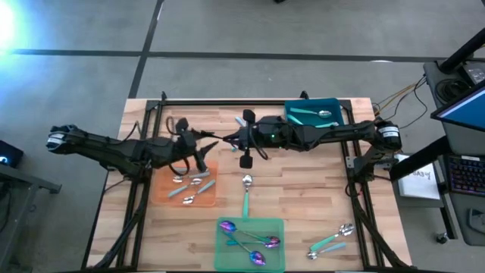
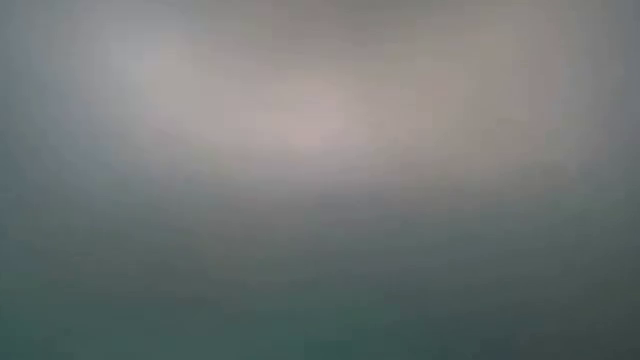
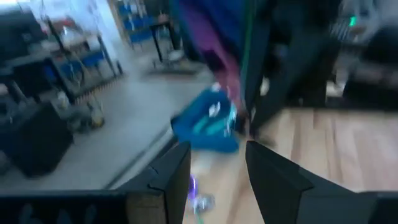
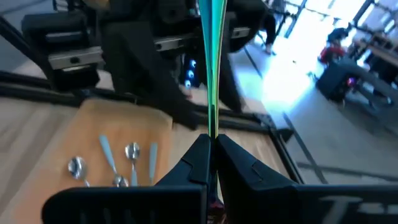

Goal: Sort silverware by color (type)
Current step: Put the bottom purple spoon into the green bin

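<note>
My right gripper point(image 1: 232, 140) point(image 4: 211, 146) hovers over the table's middle, shut on a utensil with a teal-green handle point(image 4: 211, 68). My left gripper point(image 1: 206, 145) point(image 3: 217, 174) is open, faces it closely and touches nothing. In the left wrist view the held utensil shows as a blurred purple-blue strip. Silver spoons with pale blue handles point(image 1: 189, 186) lie on the orange mat point(image 1: 163, 189). Purple-headed spoons point(image 1: 246, 239) lie on the green mat point(image 1: 274, 226). One silver spoon with a teal handle point(image 1: 246, 193) lies flat on the bare wood. My right gripper pinches the utensil's thin teal-green handle point(image 4: 212, 127) between its two shut fingers. The handle runs along the fingers and sticks out straight past their tips. The utensil is lifted clear of the table. The fingers grip it by the handle.
A teal bin point(image 1: 333, 106) at the table's far right holds more utensils point(image 1: 314, 114). Two teal-handled silver spoons point(image 1: 333, 239) lie near the near right corner. Black frame rails point(image 1: 151, 121) run along the table's sides. The low view shows only a grey blur.
</note>
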{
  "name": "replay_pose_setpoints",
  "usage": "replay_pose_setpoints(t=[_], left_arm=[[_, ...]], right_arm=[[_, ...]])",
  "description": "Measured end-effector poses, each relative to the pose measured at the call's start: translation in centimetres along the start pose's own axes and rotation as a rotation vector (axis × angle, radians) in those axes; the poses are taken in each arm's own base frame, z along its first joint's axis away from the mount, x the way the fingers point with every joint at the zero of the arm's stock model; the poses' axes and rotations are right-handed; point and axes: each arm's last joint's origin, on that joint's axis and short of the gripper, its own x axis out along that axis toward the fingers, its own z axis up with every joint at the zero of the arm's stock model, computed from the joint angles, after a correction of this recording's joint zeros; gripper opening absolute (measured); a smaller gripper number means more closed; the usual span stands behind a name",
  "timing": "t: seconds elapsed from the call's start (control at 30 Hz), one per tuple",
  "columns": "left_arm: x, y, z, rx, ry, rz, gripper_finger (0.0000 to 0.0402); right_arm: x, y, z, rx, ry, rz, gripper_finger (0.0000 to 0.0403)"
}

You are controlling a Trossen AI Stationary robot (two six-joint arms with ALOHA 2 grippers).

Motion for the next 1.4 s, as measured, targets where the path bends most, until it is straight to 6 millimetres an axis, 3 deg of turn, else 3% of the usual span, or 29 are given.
replay_pose_setpoints(t=[0.4, 0.5, 0.7, 0.93, 1.1, 1.4], left_arm=[[0.1, 0.0, 1.6, -0.019, -0.151, -0.005, 0.0134], [0.3, -0.2, 1.5, -0.023, -0.144, -0.008, 0.0112], [0.3, -0.3, 1.4, -0.074, -0.145, -0.031, 0.0013], [0.3, -0.3, 1.5, -0.118, -0.150, -0.081, 0.0005], [0.3, -0.2, 1.5, -0.129, -0.153, -0.077, 0.0001], [0.2, -0.2, 1.5, -0.153, -0.153, -0.086, 0.0001]], right_arm=[[0.1, 0.1, 0.2, -0.061, -0.033, -0.002, 0.0009], [0.1, 0.1, 0.2, -0.062, -0.033, -0.001, 0.0009], [0.1, 0.1, 0.2, -0.074, -0.029, -0.002, 0.0009], [0.0, 0.2, 0.2, -0.061, -0.022, 0.002, 0.0011], [-0.3, 0.1, 0.3, -0.053, 0.003, 0.007, 0.0045], [-1.0, -0.2, 1.2, 0.028, 0.155, 0.034, 0.0141]])
